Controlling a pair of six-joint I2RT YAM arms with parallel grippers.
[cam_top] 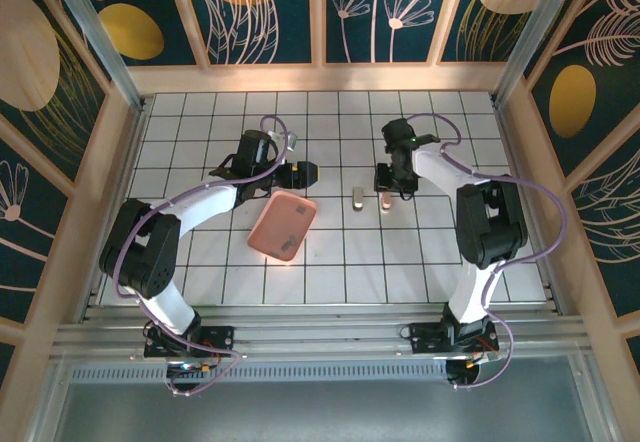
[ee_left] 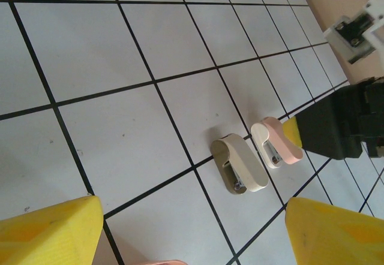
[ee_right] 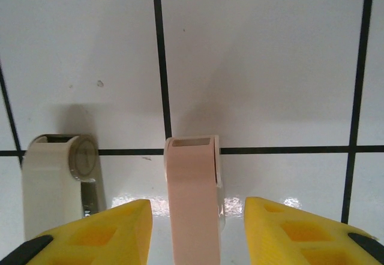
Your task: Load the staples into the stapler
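Note:
Two mini staplers lie side by side on the white tiles, a beige stapler (cam_top: 358, 200) (ee_left: 240, 163) (ee_right: 51, 181) and a pink stapler (cam_top: 385, 202) (ee_left: 277, 141) (ee_right: 193, 199). My right gripper (cam_top: 385, 192) (ee_right: 198, 217) is open and straddles the pink stapler, with a gap on each side between the stapler and the yellow fingers (ee_right: 105, 232). To the left of both staplers, my left gripper (cam_top: 308, 173) (ee_left: 192, 211) hangs open and empty, above the tray's far edge. The staples are in the pink tray.
A pink rectangular tray (cam_top: 283, 224) lies on the tiles below the left gripper; a sliver of it (ee_left: 159, 262) sits at the bottom of the left wrist view. Wooden walls (cam_top: 320, 80) ring the tiled floor.

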